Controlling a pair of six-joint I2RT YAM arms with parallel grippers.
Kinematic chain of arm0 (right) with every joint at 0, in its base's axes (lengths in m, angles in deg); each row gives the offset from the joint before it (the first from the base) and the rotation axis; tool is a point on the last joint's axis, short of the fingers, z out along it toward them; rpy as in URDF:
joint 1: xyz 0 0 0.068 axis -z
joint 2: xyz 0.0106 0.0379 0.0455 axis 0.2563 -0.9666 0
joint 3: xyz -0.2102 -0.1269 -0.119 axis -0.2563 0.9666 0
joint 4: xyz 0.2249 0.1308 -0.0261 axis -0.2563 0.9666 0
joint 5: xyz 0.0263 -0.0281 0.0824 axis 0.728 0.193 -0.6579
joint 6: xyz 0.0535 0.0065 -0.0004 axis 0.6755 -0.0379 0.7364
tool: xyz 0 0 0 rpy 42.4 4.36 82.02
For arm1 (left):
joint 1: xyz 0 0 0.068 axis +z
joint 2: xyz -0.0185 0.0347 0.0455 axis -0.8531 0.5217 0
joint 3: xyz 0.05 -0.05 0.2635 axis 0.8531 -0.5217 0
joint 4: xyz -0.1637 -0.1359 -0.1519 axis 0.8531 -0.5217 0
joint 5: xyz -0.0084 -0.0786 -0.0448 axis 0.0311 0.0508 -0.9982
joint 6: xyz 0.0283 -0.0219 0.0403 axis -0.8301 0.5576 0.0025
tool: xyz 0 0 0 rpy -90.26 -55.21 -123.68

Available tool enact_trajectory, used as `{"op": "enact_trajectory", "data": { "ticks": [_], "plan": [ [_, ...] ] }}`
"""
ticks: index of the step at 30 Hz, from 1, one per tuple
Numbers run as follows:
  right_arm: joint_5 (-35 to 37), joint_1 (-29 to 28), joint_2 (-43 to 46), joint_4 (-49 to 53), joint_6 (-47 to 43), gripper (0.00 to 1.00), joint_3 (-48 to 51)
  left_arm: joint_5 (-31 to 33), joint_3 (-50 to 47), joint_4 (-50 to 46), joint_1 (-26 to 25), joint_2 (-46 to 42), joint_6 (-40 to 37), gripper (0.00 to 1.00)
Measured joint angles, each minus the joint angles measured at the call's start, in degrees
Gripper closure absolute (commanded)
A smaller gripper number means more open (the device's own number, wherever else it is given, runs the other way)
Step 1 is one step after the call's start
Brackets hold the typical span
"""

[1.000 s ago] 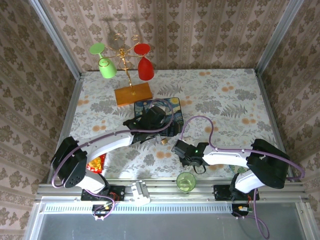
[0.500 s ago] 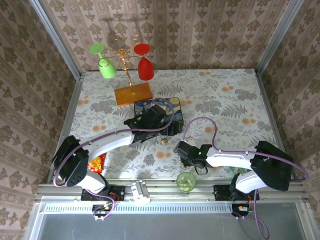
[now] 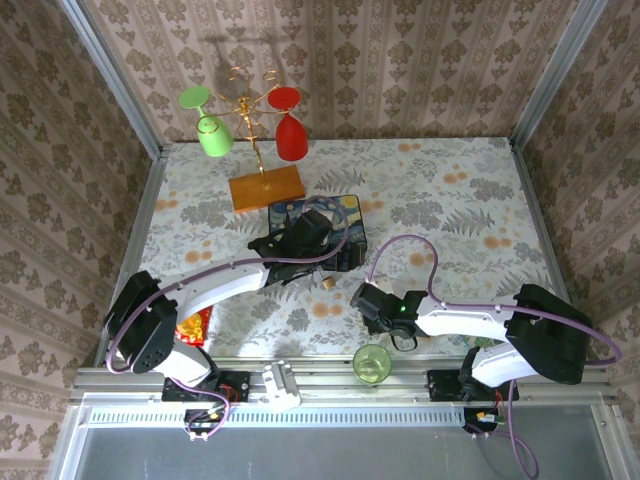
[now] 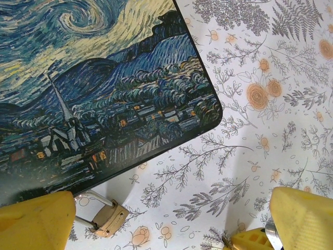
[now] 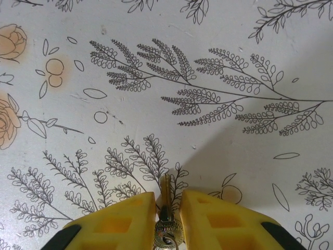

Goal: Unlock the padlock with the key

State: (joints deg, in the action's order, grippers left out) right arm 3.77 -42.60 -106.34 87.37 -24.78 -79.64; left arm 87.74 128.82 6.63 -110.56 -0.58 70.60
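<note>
Padlock (image 4: 106, 220) lying on the floral bench (image 4: 270, 130), brass body just off the near edge of the Starry Night box (image 4: 104, 78), silvery shackle pointing in toward the box; whether it is touching the box, cannot tell. Left hand (image 4: 166, 211) hovering over that spot, its yellow fingers (image 4: 31, 224) standing wide apart and gripping nothing, the padlock sitting just beside one of them. Key (image 5: 165, 185) being pinched between the closed-in pads of the right hand (image 5: 167, 200), blade poking out past the fingertips over the cloth, bow and ring tucked back between them. Green cup (image 3: 372, 363) standing at the bench's near edge.
</note>
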Motion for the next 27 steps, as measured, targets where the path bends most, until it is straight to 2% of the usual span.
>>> {"op": "enact_trajectory", "data": {
  "ticks": [13,27],
  "plan": [
    [0.3,-1.3,1.0,1.1,1.7,0.76,0.4,0.0,0.0,1.0,0.0,0.0,0.0,0.03],
    [0.5,-2.1,2.4,2.4,3.0,0.91,1.1,0.0,0.0,2.3,0.0,0.0,0.1,0.03]
  ]
}}
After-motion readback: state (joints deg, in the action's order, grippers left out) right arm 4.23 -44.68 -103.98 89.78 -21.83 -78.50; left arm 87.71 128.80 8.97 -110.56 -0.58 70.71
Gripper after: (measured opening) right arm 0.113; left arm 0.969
